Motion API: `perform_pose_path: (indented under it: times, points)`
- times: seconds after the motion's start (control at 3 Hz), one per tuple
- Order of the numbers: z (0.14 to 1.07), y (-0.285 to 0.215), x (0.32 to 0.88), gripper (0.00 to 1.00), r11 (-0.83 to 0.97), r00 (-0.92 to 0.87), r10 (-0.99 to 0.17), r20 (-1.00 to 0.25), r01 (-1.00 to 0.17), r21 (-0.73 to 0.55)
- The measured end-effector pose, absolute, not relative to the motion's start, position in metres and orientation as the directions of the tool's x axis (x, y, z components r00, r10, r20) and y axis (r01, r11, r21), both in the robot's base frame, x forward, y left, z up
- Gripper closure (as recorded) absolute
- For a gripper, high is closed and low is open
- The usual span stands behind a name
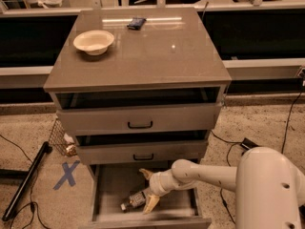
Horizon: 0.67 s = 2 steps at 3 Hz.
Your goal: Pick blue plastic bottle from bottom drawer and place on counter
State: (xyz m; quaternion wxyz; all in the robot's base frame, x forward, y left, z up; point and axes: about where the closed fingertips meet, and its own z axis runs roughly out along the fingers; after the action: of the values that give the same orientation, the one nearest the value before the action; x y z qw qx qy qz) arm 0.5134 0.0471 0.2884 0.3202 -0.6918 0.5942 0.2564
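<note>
The bottom drawer (107, 185) is pulled out, with a plain grey inside. The blue plastic bottle (134, 200) lies on its side near the drawer's front, cap toward the left. My gripper (148, 189) reaches into the drawer from the right, just right of the bottle. It is open, with one pale finger (145, 173) toward the back and the other (151, 203) at the bottle's right end. The bottle rests on the drawer floor. The counter (157, 51) is the glossy grey-brown top of the cabinet.
A cream bowl (93, 41) and a small dark flat object (136, 23) sit on the counter. The two upper drawers (138, 118) stand slightly open above my arm. A wire basket (61, 138), a black pole (26, 180), cables and a blue X mark (66, 174) are on the floor at left.
</note>
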Motion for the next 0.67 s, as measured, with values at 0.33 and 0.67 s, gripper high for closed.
perform_pose_path:
  times: [0.33,0.67]
  points:
    - [0.265,0.054,0.531,0.00,-0.111,0.196,-0.655,-0.730,-0.980,-0.164]
    - [0.243,0.061,0.548,0.00,-0.135,0.225,-0.677,-0.701,-0.974,-0.182]
